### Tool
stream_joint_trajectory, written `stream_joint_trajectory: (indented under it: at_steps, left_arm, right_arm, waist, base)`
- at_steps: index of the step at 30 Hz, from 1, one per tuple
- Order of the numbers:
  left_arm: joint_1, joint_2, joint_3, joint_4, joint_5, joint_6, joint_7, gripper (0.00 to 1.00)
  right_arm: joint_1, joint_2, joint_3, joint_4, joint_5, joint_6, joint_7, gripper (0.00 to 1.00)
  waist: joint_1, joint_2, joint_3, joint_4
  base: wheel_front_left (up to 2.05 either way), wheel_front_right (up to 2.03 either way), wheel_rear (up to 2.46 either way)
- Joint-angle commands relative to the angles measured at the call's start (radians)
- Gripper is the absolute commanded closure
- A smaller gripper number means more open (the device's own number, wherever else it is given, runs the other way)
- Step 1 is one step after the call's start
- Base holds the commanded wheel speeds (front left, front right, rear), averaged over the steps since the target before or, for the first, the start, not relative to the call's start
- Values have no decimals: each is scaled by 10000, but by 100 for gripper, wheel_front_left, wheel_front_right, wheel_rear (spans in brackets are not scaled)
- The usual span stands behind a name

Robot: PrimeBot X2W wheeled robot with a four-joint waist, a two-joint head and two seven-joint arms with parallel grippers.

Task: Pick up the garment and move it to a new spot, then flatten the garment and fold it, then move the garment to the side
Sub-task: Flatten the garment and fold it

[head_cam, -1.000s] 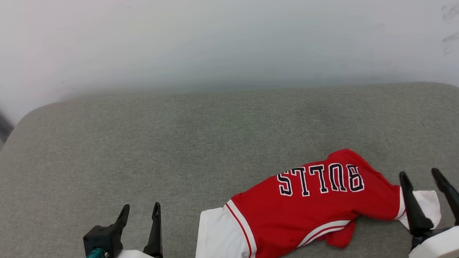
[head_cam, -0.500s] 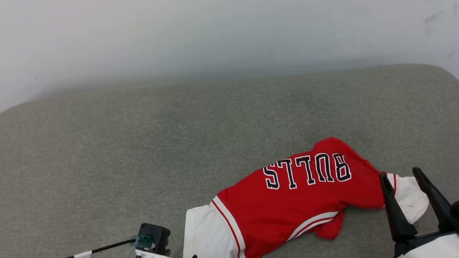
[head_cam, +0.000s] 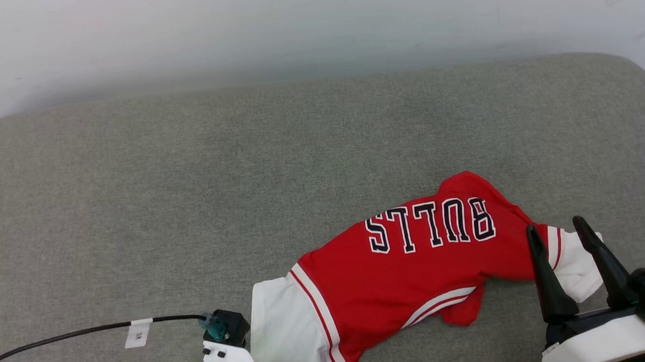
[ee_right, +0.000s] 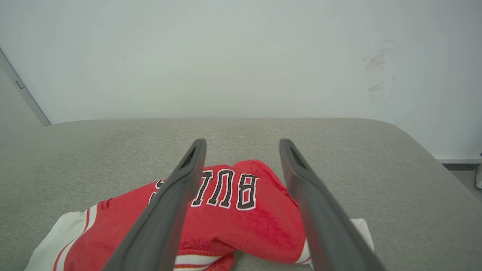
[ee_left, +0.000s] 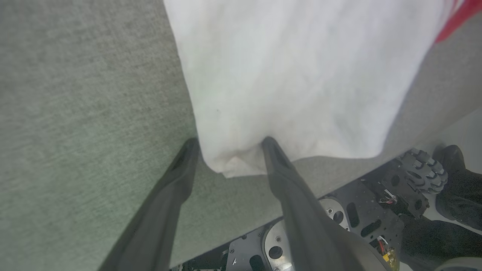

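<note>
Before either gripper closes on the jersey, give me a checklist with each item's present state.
1. The left gripper is open: ok, jaws stand apart.
2. Cloth between its fingers: ok, the white sleeve corner sits between them.
3. The right gripper is open: ok.
4. It lines up with the other white sleeve: ok in the head view; contact with the cloth, cannot tell.
5. The garment lies flat: not ok, bunched and creased.
6. Bare room on the grey cushion for a new spot: ok.
</note>
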State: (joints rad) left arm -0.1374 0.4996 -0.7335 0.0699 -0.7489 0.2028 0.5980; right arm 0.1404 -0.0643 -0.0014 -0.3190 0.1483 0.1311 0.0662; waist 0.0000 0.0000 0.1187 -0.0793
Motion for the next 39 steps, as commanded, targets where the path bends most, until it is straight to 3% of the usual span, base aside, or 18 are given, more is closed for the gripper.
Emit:
stream_joint_trajectory:
  at_steps: [1, 12, 17, 25, 28, 39]
  left_arm:
    - [438, -224, -355, 473, -281, -174, 350, 100]
    - [286, -21, 932, -112, 372, 594, -2269, 100]
    - [293, 252, 1432, -779, 693, 1030, -3020, 100]
    - [106, 518, 1788, -1664, 1021, 1372, -3488, 100]
    - [-11, 567, 1810, -1945, 1127, 1411, -3519, 100]
    - [-561, 418, 1694, -2176, 1282, 1256, -3616, 100]
  right_arm:
    - [-161, -8, -10, 34, -10, -5, -63, 0]
    - [316, -23, -682, 480, 781, -5, 772, 0]
    - [492, -175, -1583, 1211, 1322, -5, 1944, 0]
    - [-60, -923, -2847, 2842, 1946, -5, 4303, 0]
    - [-745, -1403, -2714, 3713, 2191, -5, 5258, 0]
    - [-2658, -2045, -1485, 6060, 2508, -4, 6706, 0]
  waist:
    - [0, 0, -70, 6]
    - [0, 0, -712, 311]
    - [0, 0, -820, 422]
    - [0, 0, -661, 503]
    - [0, 0, -362, 571]
    - [0, 0, 520, 948]
  base:
    - [0, 0, 0]
    - [0, 0, 0]
    - [0, 0, 0]
    - [0, 0, 0]
    - [0, 0, 0]
    - [0, 0, 0]
